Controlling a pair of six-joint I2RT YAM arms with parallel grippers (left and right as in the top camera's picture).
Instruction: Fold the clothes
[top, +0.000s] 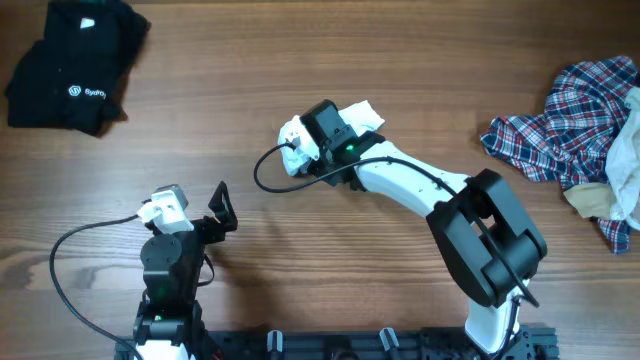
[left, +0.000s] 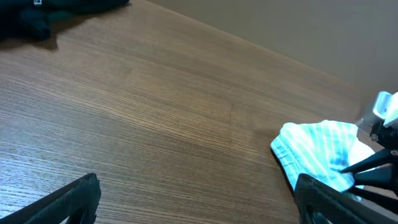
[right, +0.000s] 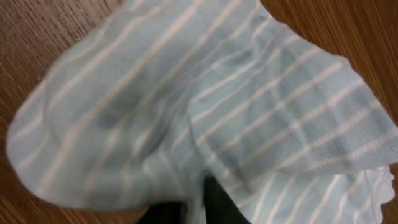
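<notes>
Flanking striped garment (top: 366, 112), black shirt (top: 70, 70), plaid shirt (top: 565, 125)

The desk (top: 420, 60) is seen in warm brown with a fine wood grain. A striped garment (right: 186, 106) is shown in pale blue, crossed by thin white lines. A black garment (top: 75, 65) is marked with a small white logo (top: 88, 92). A plaid shirt (top: 565, 120) is checked in red, dark blue and white. A cream cloth (top: 590, 200) is left plain. The right arm (top: 400, 185) is coloured white with black joints, and the left fingers (left: 62, 199) are black.
</notes>
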